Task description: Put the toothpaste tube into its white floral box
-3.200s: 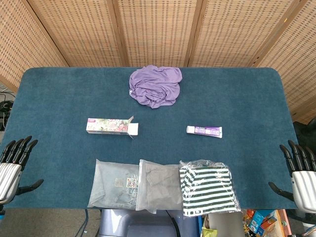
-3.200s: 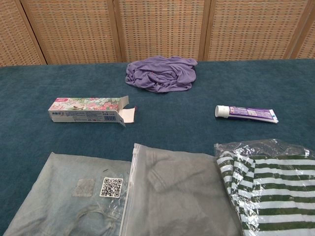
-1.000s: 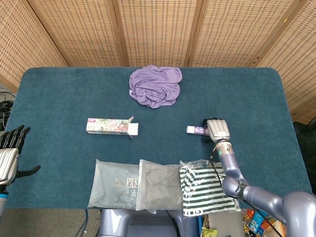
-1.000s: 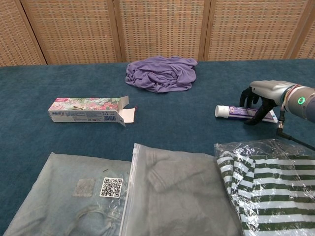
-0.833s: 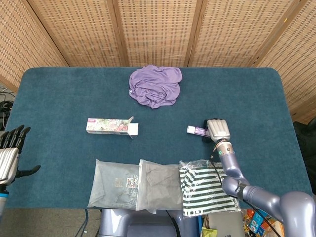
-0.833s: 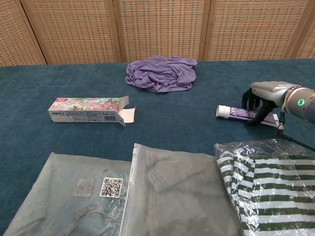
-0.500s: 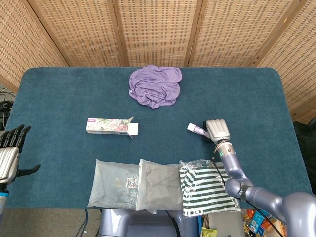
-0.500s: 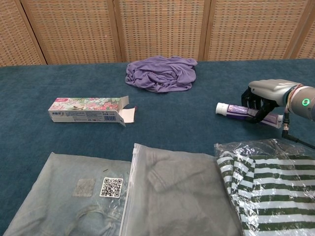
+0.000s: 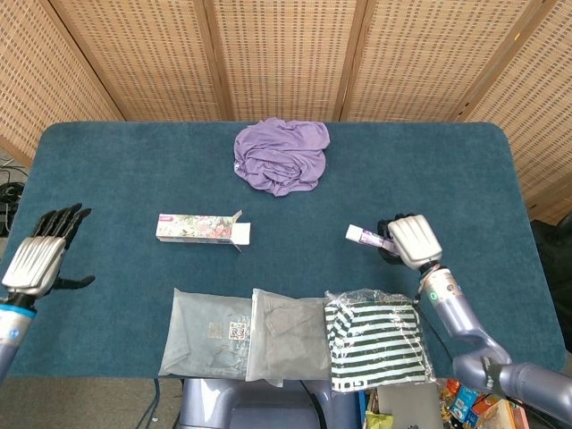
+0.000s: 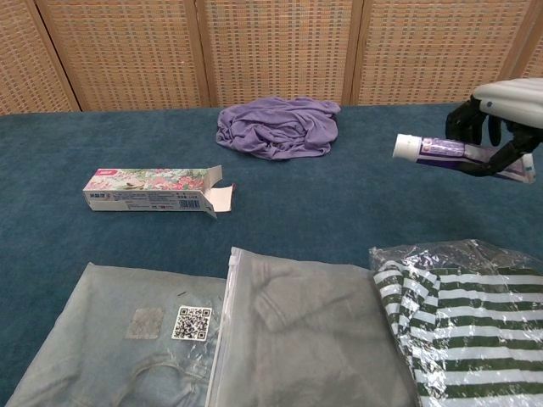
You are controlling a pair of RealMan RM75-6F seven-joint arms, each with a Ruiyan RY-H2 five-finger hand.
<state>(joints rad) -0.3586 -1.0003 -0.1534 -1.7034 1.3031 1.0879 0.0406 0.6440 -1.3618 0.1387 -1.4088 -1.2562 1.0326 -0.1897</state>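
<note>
While three bagged garments (image 10: 305, 331) lay nearest along the table (image 9: 447, 161) edge, the white floral box (image 9: 202, 228) rested flat just beyond them, its end flap open. To the box's right, the right hand (image 9: 409, 239) held the toothpaste tube (image 10: 458, 153) clear of the cloth, fingers clamped around it. Left of the box, the left hand (image 9: 40, 259) hovered with fingers spread. Beyond the box lay a crumpled purple garment (image 9: 281, 155).

Teal table (image 9: 134, 161), crumpled purple cloth (image 9: 281, 156), white pink-floral box (image 9: 201, 228), purple-and-white toothpaste tube (image 10: 454, 153), green-and-white striped bagged shirt (image 9: 375, 344), grey bagged garments (image 9: 246, 335).
</note>
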